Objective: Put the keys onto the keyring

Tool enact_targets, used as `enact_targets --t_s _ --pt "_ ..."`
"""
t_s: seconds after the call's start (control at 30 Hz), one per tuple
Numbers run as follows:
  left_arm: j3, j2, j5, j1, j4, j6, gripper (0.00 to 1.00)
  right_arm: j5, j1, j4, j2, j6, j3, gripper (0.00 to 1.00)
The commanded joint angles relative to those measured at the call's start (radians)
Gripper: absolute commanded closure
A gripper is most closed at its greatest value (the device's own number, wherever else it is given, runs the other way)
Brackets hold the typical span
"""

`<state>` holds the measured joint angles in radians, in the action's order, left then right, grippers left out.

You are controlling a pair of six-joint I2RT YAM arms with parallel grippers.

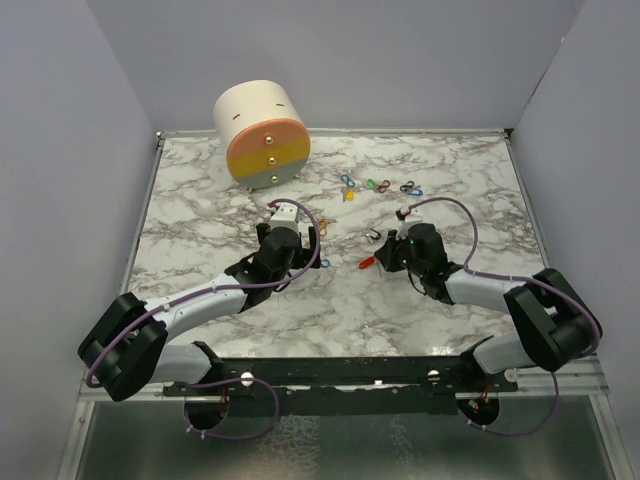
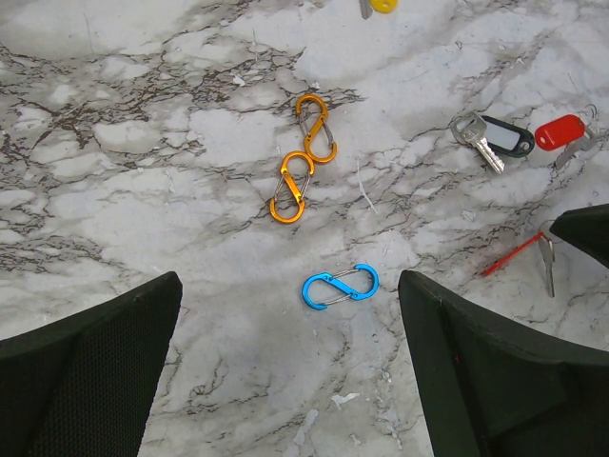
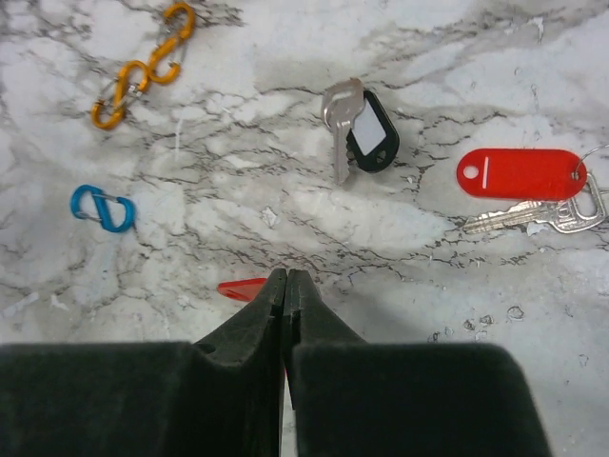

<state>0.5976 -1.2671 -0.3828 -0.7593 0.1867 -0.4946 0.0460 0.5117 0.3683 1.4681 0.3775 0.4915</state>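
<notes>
My right gripper (image 3: 286,276) is shut on a red-headed key (image 3: 243,288), whose red tip sticks out to the left of the fingers. In the top view this key (image 1: 366,263) is just left of the right gripper (image 1: 380,254). A black-headed key (image 3: 362,129) and a red-tagged key (image 3: 519,173) on a thin ring (image 3: 595,190) lie beyond it. My left gripper (image 2: 287,295) is open and empty, low over a blue figure-8 clip (image 2: 340,286). A yellow-headed key (image 2: 379,5) lies at that view's top edge. Small coloured pieces (image 1: 378,185) lie further back.
Two orange figure-8 clips (image 2: 303,157) lie beyond the blue one. A round cream, orange and grey drum (image 1: 262,133) stands at the back left. Grey walls enclose the marble table (image 1: 200,200) on three sides.
</notes>
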Motion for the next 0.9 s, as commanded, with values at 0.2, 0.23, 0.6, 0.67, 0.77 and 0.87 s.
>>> enact_targets --t_s 0.2,0.23,0.6,0.67,0.77,0.87 --pt "0.001 -0.001 0.016 0.006 0.004 0.011 0.01 0.107 0.007 0.175 -0.204 -0.053 -0.130 0.99" --pt "0.001 -0.002 0.016 0.006 0.001 0.010 0.01 0.117 0.007 0.181 -0.215 -0.058 -0.136 0.99" --pt "-0.003 -0.093 0.050 0.006 0.027 0.022 0.04 0.194 0.044 0.209 -0.283 -0.086 -0.155 0.99" --pt "0.005 -0.137 0.057 0.006 0.031 0.025 0.05 0.194 0.058 0.201 -0.291 -0.086 -0.149 0.99" --pt "0.028 -0.191 0.081 0.006 0.038 0.023 0.06 0.187 0.073 0.190 -0.301 -0.090 -0.144 0.99" --pt "0.036 -0.229 0.108 0.006 0.070 0.020 0.06 0.180 0.077 0.180 -0.316 -0.093 -0.143 0.99"
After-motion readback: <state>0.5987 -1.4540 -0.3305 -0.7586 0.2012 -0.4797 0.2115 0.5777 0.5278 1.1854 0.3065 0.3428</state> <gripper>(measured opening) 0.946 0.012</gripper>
